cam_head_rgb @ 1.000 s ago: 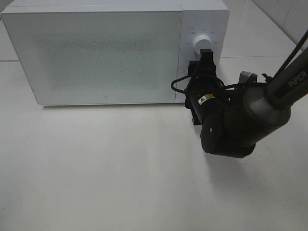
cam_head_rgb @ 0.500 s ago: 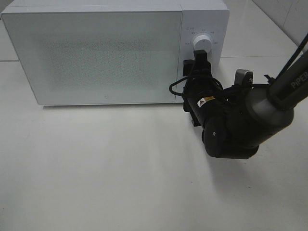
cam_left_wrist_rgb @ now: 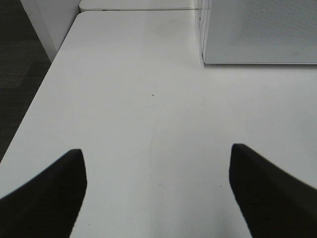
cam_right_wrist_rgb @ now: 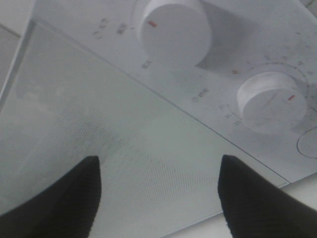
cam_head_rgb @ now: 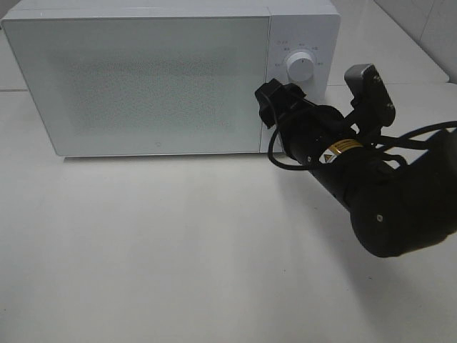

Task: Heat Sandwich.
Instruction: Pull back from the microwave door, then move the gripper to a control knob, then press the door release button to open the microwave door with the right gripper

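Observation:
The white microwave point(cam_head_rgb: 143, 78) stands at the back of the table with its door closed. The sandwich and its pink plate are hidden or out of view. My right gripper point(cam_head_rgb: 275, 96) hovers in front of the seam between the door and the control panel, just below the upper knob point(cam_head_rgb: 300, 68). In the right wrist view the gripper point(cam_right_wrist_rgb: 158, 163) is open and empty, its fingers point(cam_right_wrist_rgb: 74, 198) apart and facing the door, with the upper knob point(cam_right_wrist_rgb: 173, 29) and the lower knob point(cam_right_wrist_rgb: 271, 101) beyond. My left gripper point(cam_left_wrist_rgb: 156, 148) is open and empty over bare table.
The white table point(cam_head_rgb: 178, 250) stretches in front of the microwave. In the left wrist view the microwave's corner point(cam_left_wrist_rgb: 257, 34) is beyond the gripper, and the table's edge point(cam_left_wrist_rgb: 44, 89) drops to a dark floor. My right arm's bulk point(cam_head_rgb: 385, 193) fills the right side.
My right gripper has drawn back from the control panel, rolled its wrist and shifted left towards the door's edge. The arm body swung out to the right.

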Robot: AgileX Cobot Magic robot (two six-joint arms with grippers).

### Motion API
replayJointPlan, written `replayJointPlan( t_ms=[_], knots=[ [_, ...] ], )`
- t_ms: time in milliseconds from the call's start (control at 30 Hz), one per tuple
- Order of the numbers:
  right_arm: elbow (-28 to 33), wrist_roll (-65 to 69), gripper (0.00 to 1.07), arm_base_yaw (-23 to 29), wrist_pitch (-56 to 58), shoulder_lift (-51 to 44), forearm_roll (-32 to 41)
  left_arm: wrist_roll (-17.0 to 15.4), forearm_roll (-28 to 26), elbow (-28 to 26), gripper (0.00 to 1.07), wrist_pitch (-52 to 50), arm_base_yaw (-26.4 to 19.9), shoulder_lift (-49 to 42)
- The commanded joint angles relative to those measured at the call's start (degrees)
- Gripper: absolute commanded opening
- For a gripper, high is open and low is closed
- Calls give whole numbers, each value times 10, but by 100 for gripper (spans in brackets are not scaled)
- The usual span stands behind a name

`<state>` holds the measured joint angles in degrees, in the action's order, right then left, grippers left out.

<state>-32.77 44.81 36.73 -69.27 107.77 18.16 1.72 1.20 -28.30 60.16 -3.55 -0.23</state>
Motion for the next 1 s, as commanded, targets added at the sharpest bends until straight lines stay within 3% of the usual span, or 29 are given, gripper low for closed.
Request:
replayJointPlan(
  t_ms=[33, 367, 567, 633, 767, 800, 1000],
  knots=[
    [19, -60, 68, -1, -36, -32, -45, 1, -1, -3, 74, -3, 0, -2],
    [42, -360, 68, -1, 264, -154, -35, 1, -1, -3, 74, -3, 0, -2],
    [42, -562, 68, -15, 442, -230, 97, 1, -1, -3, 74, -3, 0, -2],
    [41, -645, 68, -48, 529, -266, 152, 1, -1, -3, 74, -3, 0, -2],
    [41, -696, 68, -93, 610, -300, 171, 1, -1, -3, 74, -3, 0, -2],
    [35, -713, 68, -130, 681, -320, 168, 1, -1, -3, 74, -3, 0, -2],
    [2, -716, 68, -209, 838, -343, 100, 1, -1, -3, 74, -3, 0, -2]
  ],
)
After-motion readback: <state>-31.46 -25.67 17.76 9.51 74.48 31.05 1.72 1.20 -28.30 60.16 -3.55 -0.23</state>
